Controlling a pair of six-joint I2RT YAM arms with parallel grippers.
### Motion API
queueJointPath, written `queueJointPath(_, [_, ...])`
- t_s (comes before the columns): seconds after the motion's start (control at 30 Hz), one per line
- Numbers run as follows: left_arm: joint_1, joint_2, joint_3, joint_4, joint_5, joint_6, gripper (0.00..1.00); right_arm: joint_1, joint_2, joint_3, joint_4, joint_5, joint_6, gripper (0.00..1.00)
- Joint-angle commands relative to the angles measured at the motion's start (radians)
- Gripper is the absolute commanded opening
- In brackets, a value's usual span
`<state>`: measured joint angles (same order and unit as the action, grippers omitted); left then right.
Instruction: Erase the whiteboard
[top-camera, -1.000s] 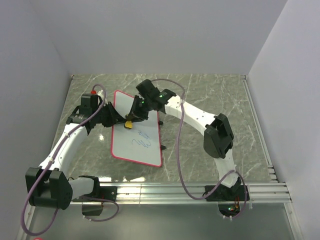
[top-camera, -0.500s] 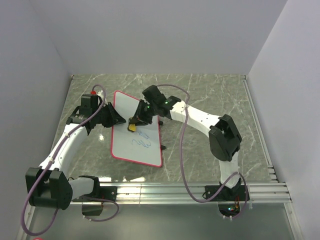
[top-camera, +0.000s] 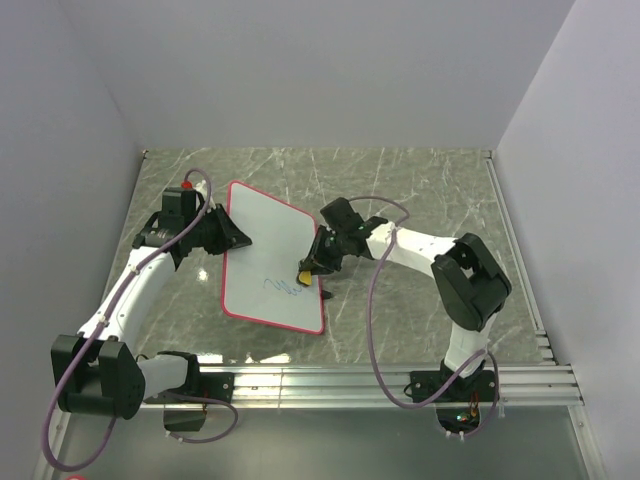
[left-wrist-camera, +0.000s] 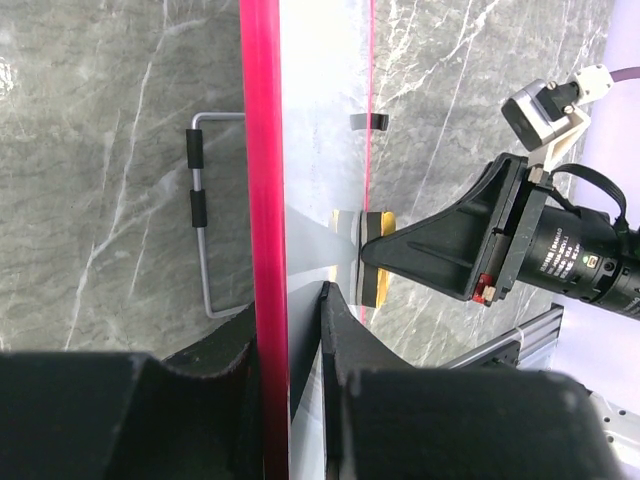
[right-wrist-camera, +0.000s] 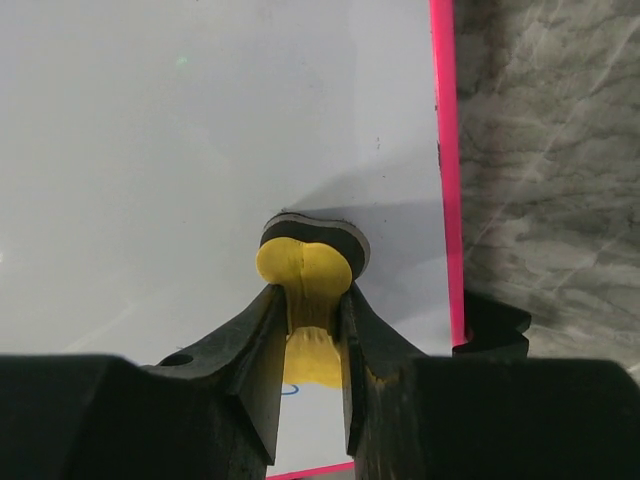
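The whiteboard (top-camera: 268, 235), white with a red-pink rim, lies at the table's left centre, and a blue scribble (top-camera: 282, 287) shows on its near half. My left gripper (top-camera: 236, 240) is shut on the board's left rim (left-wrist-camera: 265, 180), one finger on each face. My right gripper (top-camera: 306, 271) is shut on the yellow eraser (top-camera: 304, 277). The eraser's dark pad (right-wrist-camera: 312, 236) presses on the board near its right rim (right-wrist-camera: 446, 150). In the left wrist view the eraser (left-wrist-camera: 384, 226) meets the white face (left-wrist-camera: 320, 120). My right gripper (right-wrist-camera: 312, 300) pinches the eraser's waist (right-wrist-camera: 305, 268).
A bent wire stand (left-wrist-camera: 203, 230) is underneath the raised board. A small black clip (top-camera: 326, 294) sits at the board's right rim. Aluminium rails (top-camera: 380, 380) run along the near edge, and grey walls close the left, back and right.
My right gripper has dragged the eraser from the board's upper middle toward its right rim. The upper blue strokes are gone. The left gripper has kept its hold.
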<state>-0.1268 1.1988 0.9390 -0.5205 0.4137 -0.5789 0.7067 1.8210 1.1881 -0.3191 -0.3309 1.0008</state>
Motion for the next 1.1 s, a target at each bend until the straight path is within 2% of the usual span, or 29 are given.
queueJointPath(0.0, [-0.076,0.033,-0.035,-0.069,-0.092,0.148,0.0,0.1,0.072,0.031,-0.143,0.081,-0.041,0.0])
queueJointPath(0.07, [-0.077,0.031,-0.034,-0.07,-0.096,0.149,0.0,0.132,0.064,0.103,-0.153,0.078,-0.062,0.0])
queueJointPath(0.2, [-0.082,0.031,-0.037,-0.067,-0.102,0.148,0.01,0.235,0.041,0.343,-0.063,-0.003,-0.122,0.0])
queueJointPath(0.3, [-0.083,0.036,-0.034,-0.062,-0.11,0.146,0.0,0.293,0.073,0.497,-0.087,-0.033,-0.142,0.0])
queueJointPath(0.37, [-0.082,0.044,-0.029,-0.062,-0.112,0.143,0.0,0.309,0.083,0.53,-0.11,-0.021,-0.162,0.0])
queueJointPath(0.53, [-0.082,0.045,-0.028,-0.065,-0.115,0.14,0.0,0.316,0.025,0.365,-0.06,-0.007,-0.133,0.0])
queueJointPath(0.67, [-0.082,0.045,-0.029,-0.065,-0.115,0.139,0.0,0.298,-0.026,0.208,-0.061,0.087,-0.122,0.0])
queueJointPath(0.87, [-0.083,0.038,-0.022,-0.084,-0.112,0.134,0.0,0.188,-0.069,-0.121,-0.009,0.147,-0.071,0.0])
queueJointPath(1.07, [-0.083,0.022,-0.011,-0.111,-0.125,0.139,0.0,0.151,-0.031,-0.24,-0.031,0.222,-0.042,0.0])
